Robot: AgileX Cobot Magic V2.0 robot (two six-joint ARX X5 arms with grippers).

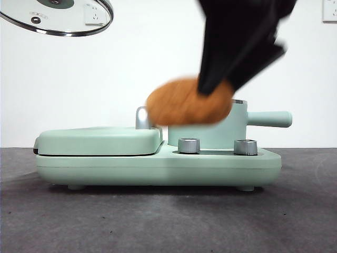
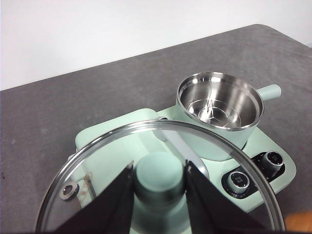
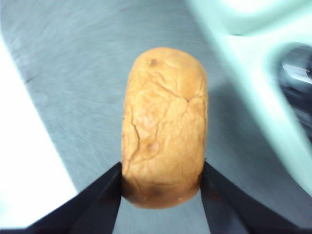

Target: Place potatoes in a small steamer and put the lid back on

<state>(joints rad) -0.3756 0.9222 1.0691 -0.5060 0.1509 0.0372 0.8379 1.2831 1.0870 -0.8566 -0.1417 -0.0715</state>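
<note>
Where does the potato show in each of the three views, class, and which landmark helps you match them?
Front view: the potato hangs mid-picture in the right claw, before the small steamer.
Left wrist view: only an orange sliver at the bottom right corner.
Right wrist view: central, between the claw's jaws.
Shared landmark: the mint-green cooker base.

a bare test bench, not a lived-in kitchen

a grey table (image 1: 168, 221), a blank white wall (image 1: 158, 63) with a socket (image 1: 329, 10), and one mint-green cooker (image 1: 158, 163).

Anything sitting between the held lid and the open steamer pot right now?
No. In the left wrist view, only the griddle cover's chrome handle lies below that gap; the lid, held by the left gripper, hangs apart from the empty steamer.
</note>
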